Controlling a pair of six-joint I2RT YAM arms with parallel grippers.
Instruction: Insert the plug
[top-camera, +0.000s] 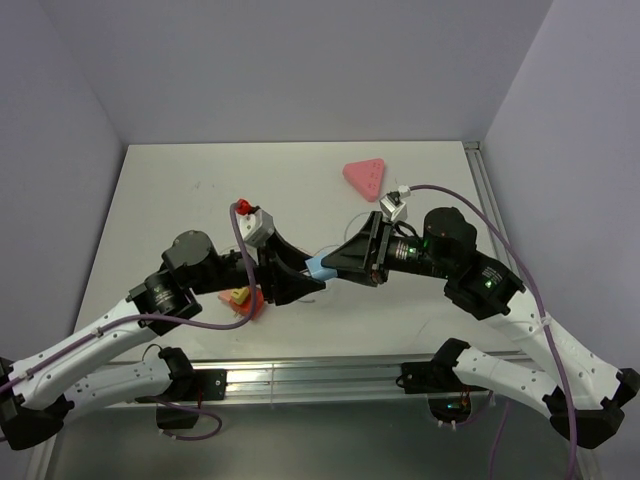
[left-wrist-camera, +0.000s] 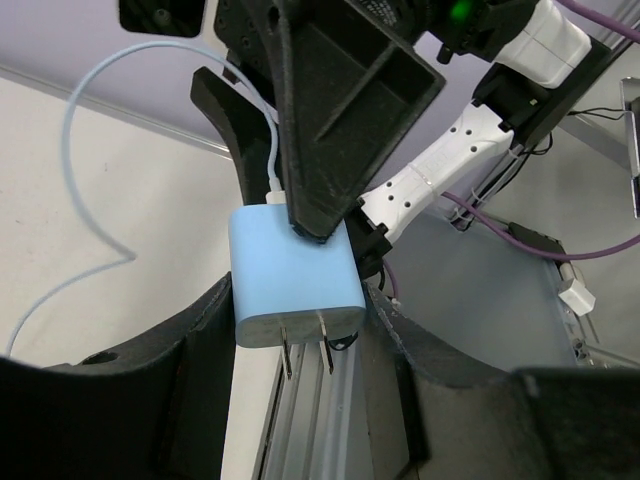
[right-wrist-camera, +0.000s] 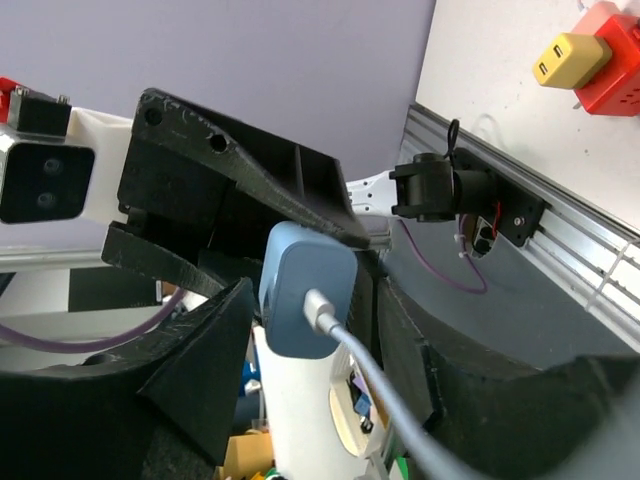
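Lit brightly and evenly from overhead in the top view, with only soft, faint shadows on the white table (top-camera: 180, 190) beneath the arms at centre. Looked sharp throughout, with slight bowing toward the lower corners. From the left wrist, caught the plug (left-wrist-camera: 290, 280) crisp at centre under diffuse light; blurred the left fingers (left-wrist-camera: 130, 390) along the bottom edge into flat black. Flared green at the top edge. From the right wrist, looked dimmer: rendered the plug greyer, the right fingers (right-wrist-camera: 190, 390) soft and near-black, the clutter at bottom centre out of focus.
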